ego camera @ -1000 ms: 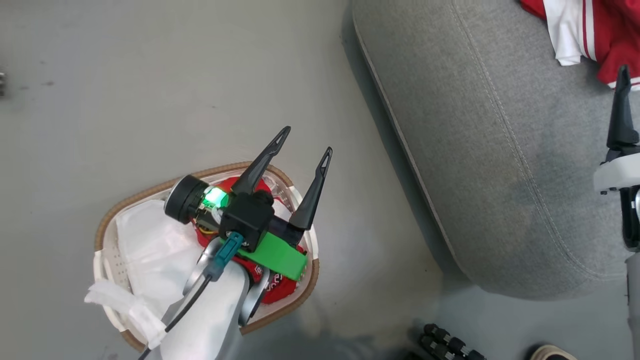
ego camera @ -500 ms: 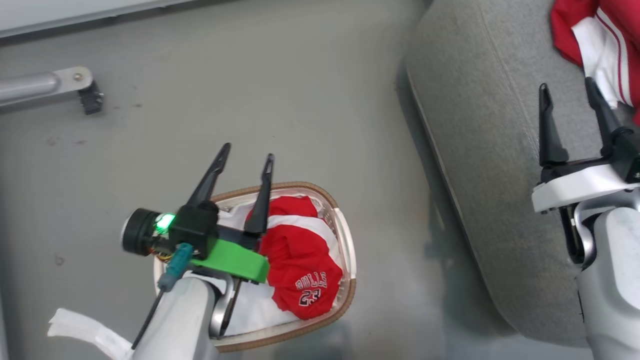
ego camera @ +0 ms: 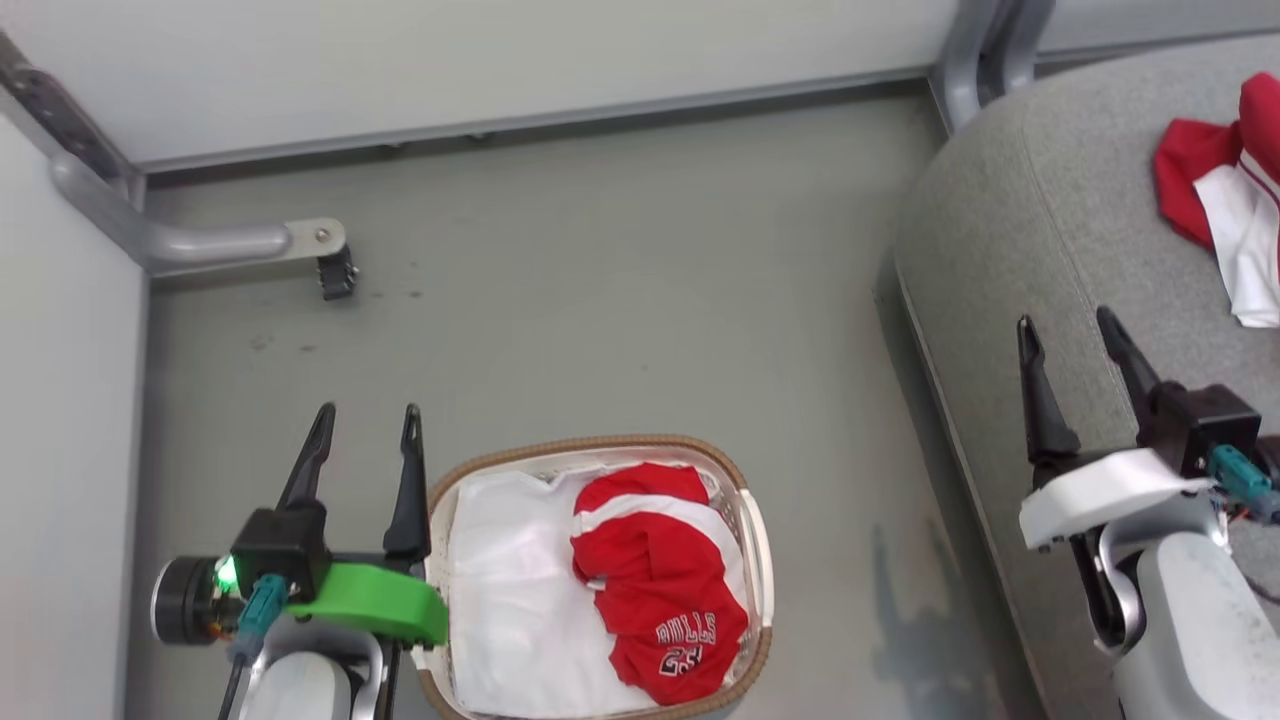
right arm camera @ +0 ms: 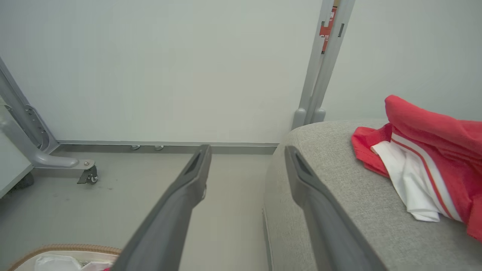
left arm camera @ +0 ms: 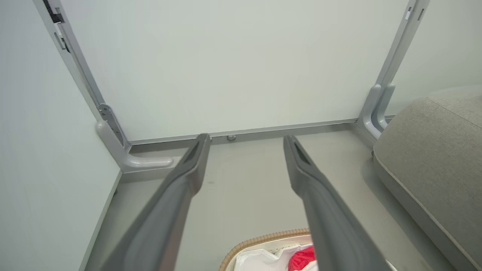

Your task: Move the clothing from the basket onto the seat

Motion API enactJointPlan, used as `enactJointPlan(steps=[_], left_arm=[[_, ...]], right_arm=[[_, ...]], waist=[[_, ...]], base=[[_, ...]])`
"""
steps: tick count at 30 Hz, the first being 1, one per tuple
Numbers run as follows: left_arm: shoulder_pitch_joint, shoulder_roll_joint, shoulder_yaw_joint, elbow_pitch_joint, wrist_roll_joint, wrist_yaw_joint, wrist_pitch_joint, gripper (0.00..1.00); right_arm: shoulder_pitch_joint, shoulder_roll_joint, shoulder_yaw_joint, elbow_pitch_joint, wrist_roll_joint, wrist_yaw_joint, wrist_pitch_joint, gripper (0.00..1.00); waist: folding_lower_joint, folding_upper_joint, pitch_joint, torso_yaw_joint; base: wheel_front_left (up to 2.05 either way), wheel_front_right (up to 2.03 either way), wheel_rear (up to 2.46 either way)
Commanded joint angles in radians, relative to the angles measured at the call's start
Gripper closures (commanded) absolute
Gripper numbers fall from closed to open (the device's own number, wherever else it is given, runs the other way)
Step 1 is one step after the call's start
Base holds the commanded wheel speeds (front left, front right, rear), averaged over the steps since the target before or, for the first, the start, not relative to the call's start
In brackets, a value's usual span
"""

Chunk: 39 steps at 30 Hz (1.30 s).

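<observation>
we have one red garment [ego camera: 1215, 205] lying on the seat [ego camera: 1050, 230]; the bulls jersey [ego camera: 660, 585] sits in the basket [ego camera: 600, 443], perhaps hiding more cloth beneath. our left gripper [ego camera: 367, 415] and right gripper [ego camera: 1065, 322] hang parted, empty. roughly half remains.

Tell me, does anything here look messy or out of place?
Nothing looks spilled or broken. One red jersey lies bunched up in the basket on a rumpled white liner, and another red-and-white garment sits in a crumpled heap on the grey seat.
</observation>
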State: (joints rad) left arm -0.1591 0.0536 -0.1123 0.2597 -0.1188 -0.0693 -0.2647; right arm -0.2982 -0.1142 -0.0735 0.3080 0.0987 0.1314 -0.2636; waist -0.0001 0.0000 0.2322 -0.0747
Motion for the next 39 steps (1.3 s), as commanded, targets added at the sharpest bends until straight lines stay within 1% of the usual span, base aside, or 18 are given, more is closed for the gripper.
enactJointPlan(steps=[1, 6, 12, 20, 26, 32, 36, 39], left_arm=[[0.034, -0.001, 0.012, 0.007, 0.003, 0.006, 0.001, 0.0], [0.077, -0.002, 0.035, 0.017, 0.011, 0.013, 0.001, 0.0], [0.137, -0.002, 0.054, 0.012, -0.023, 0.034, 0.001, 0.0], [0.21, -0.002, 0.074, -0.016, -0.026, 0.043, 0.001, 0.0], [0.228, -0.002, 0.075, -0.018, -0.035, 0.043, 0.001, 0.0], [0.182, -0.002, 0.028, -0.005, -0.047, 0.034, 0.001, 0.0], [0.147, -0.002, -0.018, 0.016, -0.064, 0.033, 0.001, 0.0], [0.107, -0.002, -0.056, 0.042, -0.076, 0.024, 0.001, 0.0]], right_arm=[[0.026, 0.004, -0.005, 0.01, 0.017, -0.001, -0.001, 0.0], [0.075, 0.014, -0.006, 0.015, 0.025, -0.001, -0.001, 0.0], [0.129, 0.025, -0.004, 0.022, 0.021, -0.001, -0.001, 0.0], [0.199, 0.041, -0.002, 0.03, 0.02, -0.001, -0.001, 0.0], [0.209, 0.042, 0.007, 0.035, 0.021, -0.001, -0.001, 0.0], [0.171, 0.041, 0.017, 0.02, 0.029, -0.001, -0.001, 0.0], [0.135, 0.043, 0.036, 0.001, 0.033, -0.001, -0.001, 0.0], [0.098, 0.041, 0.053, -0.016, 0.038, -0.001, -0.001, 0.0]], waist=[[0.0001, 0.0, -0.069, 0.052], [0.0001, 0.0, -0.103, 0.066], [0.0001, 0.0, -0.138, 0.069], [0.0001, 0.0, -0.179, 0.064], [0.0001, 0.0, -0.187, 0.059], [0.0001, 0.0, -0.147, 0.043], [0.0001, 0.0, -0.09, 0.02], [0.0001, 0.0, -0.034, -0.007]], base=[[0.0, 0.0, 0.0], [0.0, 0.0, 0.0], [0.0, 0.0, 0.0], [0.0, 0.0, 0.0], [0.0, 0.0, 0.0], [0.0, 0.0, 0.0], [0.0, 0.0, 0.0], [0.0, 0.0, 0.0]])
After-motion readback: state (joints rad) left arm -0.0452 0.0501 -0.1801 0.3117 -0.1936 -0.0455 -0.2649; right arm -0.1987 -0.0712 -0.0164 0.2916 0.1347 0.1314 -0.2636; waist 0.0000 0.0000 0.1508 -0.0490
